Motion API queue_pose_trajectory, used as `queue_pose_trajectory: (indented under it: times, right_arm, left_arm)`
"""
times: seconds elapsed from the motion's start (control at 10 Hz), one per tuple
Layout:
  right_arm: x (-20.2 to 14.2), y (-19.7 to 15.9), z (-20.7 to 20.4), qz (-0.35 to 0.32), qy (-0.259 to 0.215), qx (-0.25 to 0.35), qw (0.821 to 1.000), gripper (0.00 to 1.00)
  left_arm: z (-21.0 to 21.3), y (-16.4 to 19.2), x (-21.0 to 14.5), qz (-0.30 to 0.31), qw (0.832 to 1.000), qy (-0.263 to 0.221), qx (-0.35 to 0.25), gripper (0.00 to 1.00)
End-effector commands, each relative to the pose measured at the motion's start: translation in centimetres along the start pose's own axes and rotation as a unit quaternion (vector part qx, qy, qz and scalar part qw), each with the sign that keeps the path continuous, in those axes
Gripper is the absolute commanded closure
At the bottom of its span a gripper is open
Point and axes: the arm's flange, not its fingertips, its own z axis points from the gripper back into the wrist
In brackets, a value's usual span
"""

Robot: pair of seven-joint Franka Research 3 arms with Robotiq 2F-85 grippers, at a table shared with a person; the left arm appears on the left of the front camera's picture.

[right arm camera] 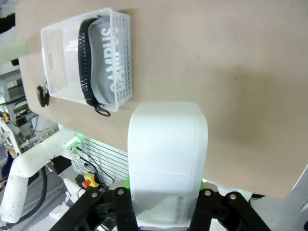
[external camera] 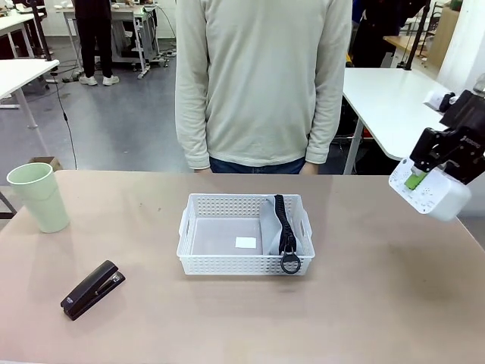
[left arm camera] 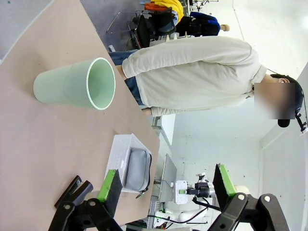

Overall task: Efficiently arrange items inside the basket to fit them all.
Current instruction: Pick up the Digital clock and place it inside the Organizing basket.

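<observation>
1. A shallow rectangular white plastic basket showed sides perforated in a regular grid.
2. A soft grey fabric pouch bore pale "CAMPUS" lettering and a black zipper.
3. A tall pale green plastic cup and a black stapler contrasted with the beige tabletop.
4. A small white rectangular box carried faint grey print.

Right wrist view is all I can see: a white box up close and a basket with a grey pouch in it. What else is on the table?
Observer: A pale green cup stands upright at the far left of the table.
Operator: Anything else lying loose?
Observer: A black stapler lies closed on the left, nearer the robot than the cup.
Operator: And the other arm?
Observer: The left end effector is open and holds nothing.
</observation>
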Motion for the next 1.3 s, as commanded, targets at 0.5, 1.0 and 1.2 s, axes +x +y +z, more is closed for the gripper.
queue_pose_trajectory:
  times: [0.5,1.0,1.2]
  right_arm:
    - [0.0,18.8,-5.9,0.145,-0.051,-0.051,0.987,0.5]
    - [2.1,32.4,-15.3,0.266,-0.058,-0.069,0.96,0.5]
    - [3.7,34.8,-18.8,0.315,-0.048,-0.069,0.945,0.5]
  left_arm:
    - [0.0,0.0,0.1,-0.011,1.0,-0.001,-0.011,0.0]
    - [0.0,0.0,0.1,-0.011,1.0,-0.001,-0.011,0.0]
    - [0.0,0.0,0.1,-0.011,1.0,-0.001,-0.011,0.0]
